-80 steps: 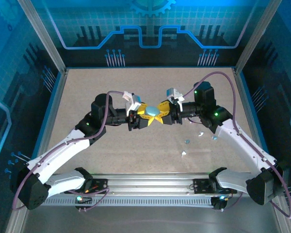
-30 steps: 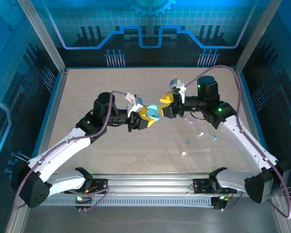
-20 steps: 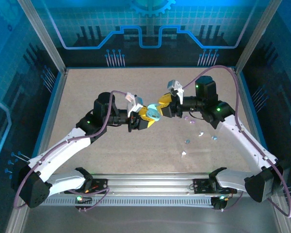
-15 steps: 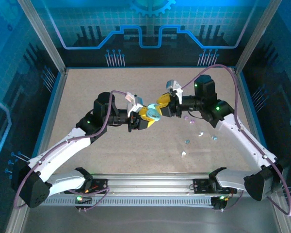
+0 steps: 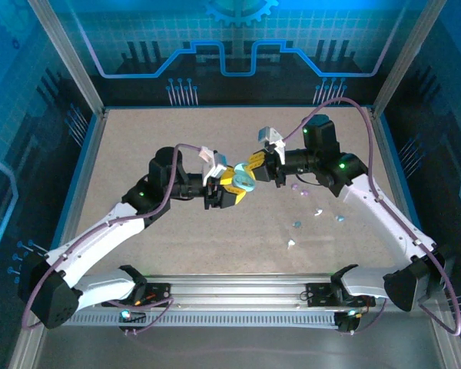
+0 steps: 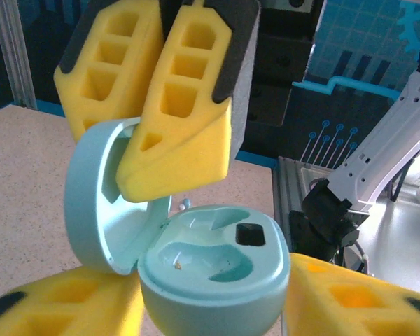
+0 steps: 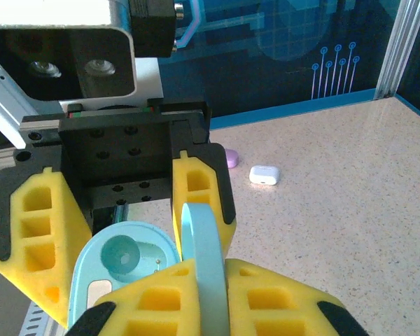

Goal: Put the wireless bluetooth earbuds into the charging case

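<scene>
Charging case propped open between the two arms, buds waiting on the table

From the left, the left gripper (image 5: 232,190) has its yellow foam pads on either side of the base of the pale blue oval plastic charging case (image 6: 213,269). They seem to touch it on both sides, but I cannot tell whether they are clamping it. This hold appears meant to steady the base with its two moulded wells facing up, and both wells look empty. The hinged lid (image 6: 91,203) stands upright on the case's side nearer the right gripper. The right gripper (image 5: 251,169) reaches in from that side with its jaws closed on the lid's rim, probably to keep the case open. Further right, the tiny white, pale blue and purple plastic earbuds (image 5: 319,211) lie scattered on the speckled beige table (image 5: 177,138), well apart from the case, so none has been inserted yet.
</scene>
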Robot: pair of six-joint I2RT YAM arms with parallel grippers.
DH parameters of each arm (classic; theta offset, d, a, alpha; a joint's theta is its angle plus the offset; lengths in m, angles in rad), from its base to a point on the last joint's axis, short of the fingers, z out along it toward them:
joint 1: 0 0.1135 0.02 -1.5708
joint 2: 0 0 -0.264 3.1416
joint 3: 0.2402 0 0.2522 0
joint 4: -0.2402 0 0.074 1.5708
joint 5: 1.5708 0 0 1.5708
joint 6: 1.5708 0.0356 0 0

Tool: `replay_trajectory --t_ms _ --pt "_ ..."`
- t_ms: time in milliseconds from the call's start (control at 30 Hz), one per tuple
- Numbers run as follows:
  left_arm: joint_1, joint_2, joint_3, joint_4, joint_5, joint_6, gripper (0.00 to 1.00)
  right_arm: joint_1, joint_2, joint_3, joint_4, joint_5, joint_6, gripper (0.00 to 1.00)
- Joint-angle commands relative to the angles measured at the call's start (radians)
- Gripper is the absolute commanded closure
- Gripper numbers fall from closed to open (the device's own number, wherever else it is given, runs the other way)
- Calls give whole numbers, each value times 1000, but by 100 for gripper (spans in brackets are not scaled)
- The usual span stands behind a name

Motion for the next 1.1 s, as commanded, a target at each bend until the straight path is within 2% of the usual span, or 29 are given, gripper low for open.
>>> replay_trajectory --t_ms 0,233,500,767,1067 --pt "-4 18 -15 37 13 -10 42 19 -12 25 -15 22 -25 88" --pt "-4 32 -8 60 19 -32 36 35 -26 14 -13 84 -45 87" --pt "-4 43 -5 62 17 -42 42 43 -36 3 -3 103 -49 86" --pt "-4 35 -3 45 16 -15 40 43 -41 -2 8 100 -44 85" --pt "-4 34 2 43 22 -8 52 44 -38 -1 7 95 -40 85"
